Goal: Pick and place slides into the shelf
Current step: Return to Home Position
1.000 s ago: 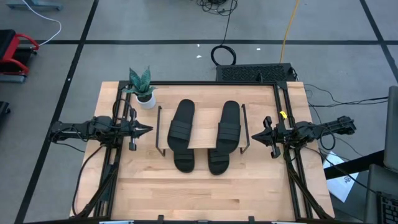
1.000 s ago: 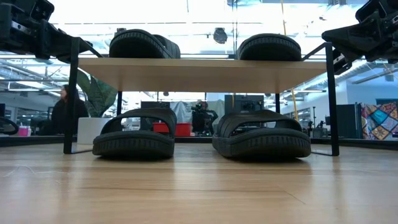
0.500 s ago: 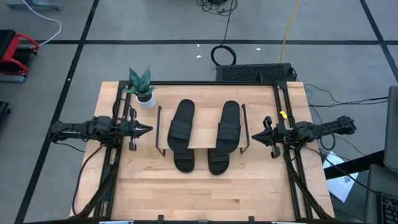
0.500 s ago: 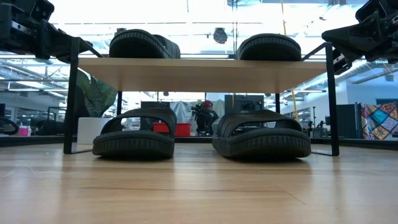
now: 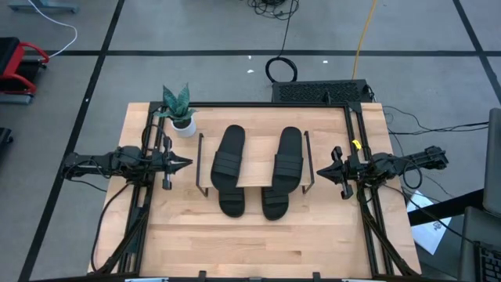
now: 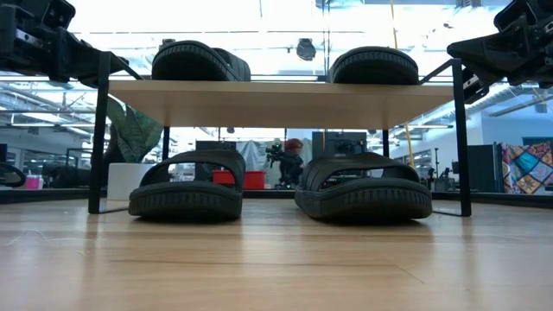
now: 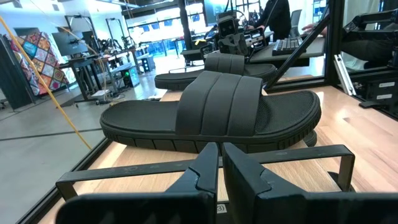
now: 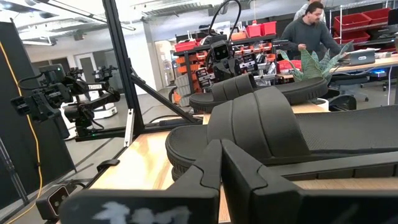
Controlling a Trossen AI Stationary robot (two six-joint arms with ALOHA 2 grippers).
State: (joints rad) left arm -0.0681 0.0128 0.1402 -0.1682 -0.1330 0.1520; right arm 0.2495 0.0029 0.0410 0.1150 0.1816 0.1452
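From above, your left gripper [image 5: 186, 163] and right gripper [image 5: 319, 172] sit either side of the shelf [image 5: 257, 168], both pinched to a point and holding nothing. At table level, two slides [image 6: 200, 60] rest on top and two more lie on the table [image 6: 276, 259] underneath. Both wrist views face the top pair, fingers [image 7: 202, 171] nearly touching.
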